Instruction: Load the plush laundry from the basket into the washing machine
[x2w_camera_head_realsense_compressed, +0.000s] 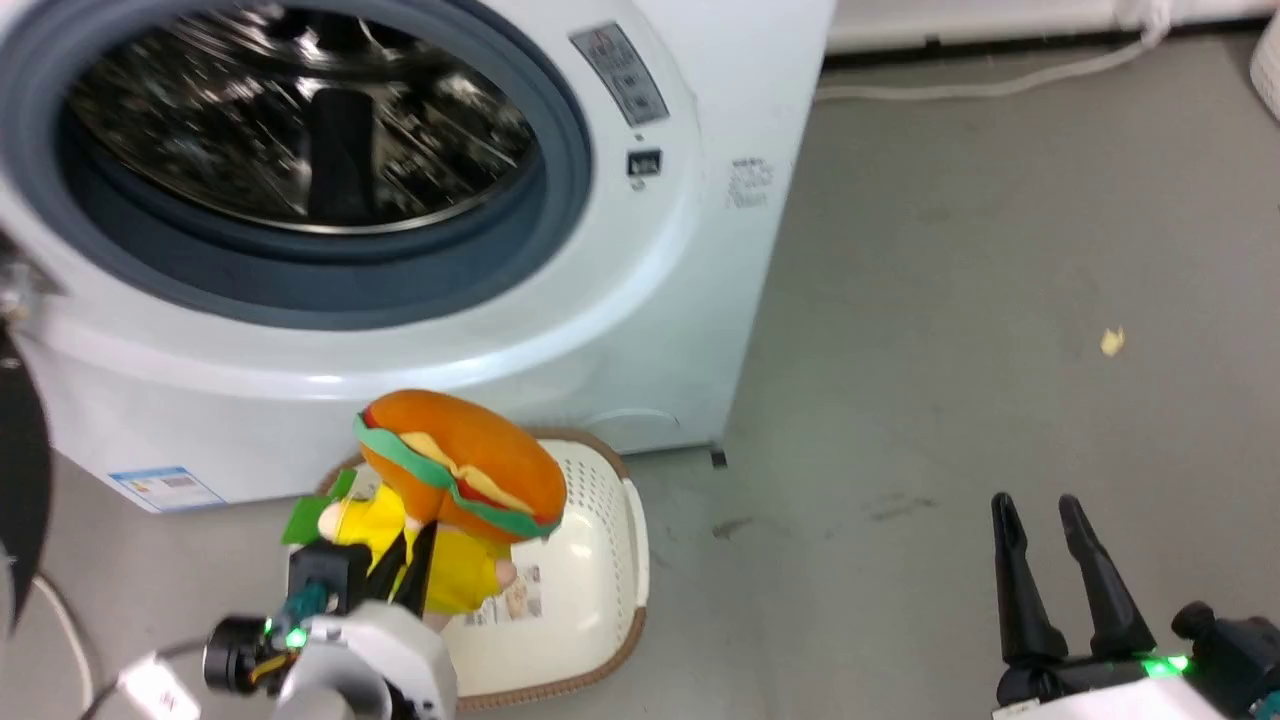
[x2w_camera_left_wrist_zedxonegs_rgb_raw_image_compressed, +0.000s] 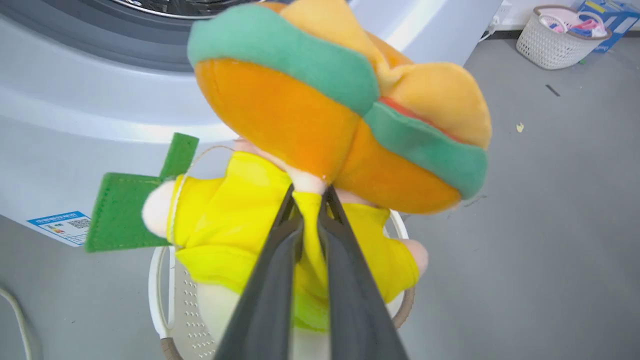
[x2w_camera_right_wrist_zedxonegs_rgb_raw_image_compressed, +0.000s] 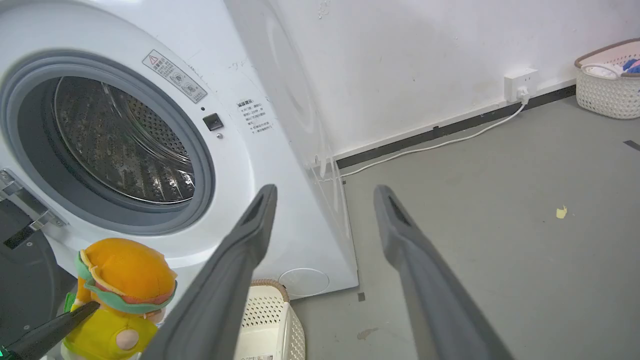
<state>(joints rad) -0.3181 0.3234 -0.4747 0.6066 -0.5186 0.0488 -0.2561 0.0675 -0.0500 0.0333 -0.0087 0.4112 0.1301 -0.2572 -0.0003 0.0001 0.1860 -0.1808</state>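
Above one basket (x2w_camera_head_realsense_compressed: 592, 500), left jaws clamp one plush (x2w_camera_head_realsense_compressed: 470, 470).

One washing machine (x2w_camera_head_realsense_compressed: 640, 300), two baskets (x2w_camera_head_realsense_compressed: 600, 520) (x2w_camera_left_wrist_zedxonegs_rgb_raw_image_compressed: 555, 47), one plush toy (x2w_camera_head_realsense_compressed: 480, 450) (x2w_camera_head_realsense_compressed: 460, 580), and two end effectors (x2w_camera_head_realsense_compressed: 412, 550) (x2w_camera_head_realsense_compressed: 1037, 505).

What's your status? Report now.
Left gripper shut on plush laundry, over basket. Right gripper open, empty. Washing machine open, path clear.

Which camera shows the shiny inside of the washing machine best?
Right wrist view: the drum is sharp, its little holes plain. The head view shows it blurred; the left wrist view catches a sliver up top.
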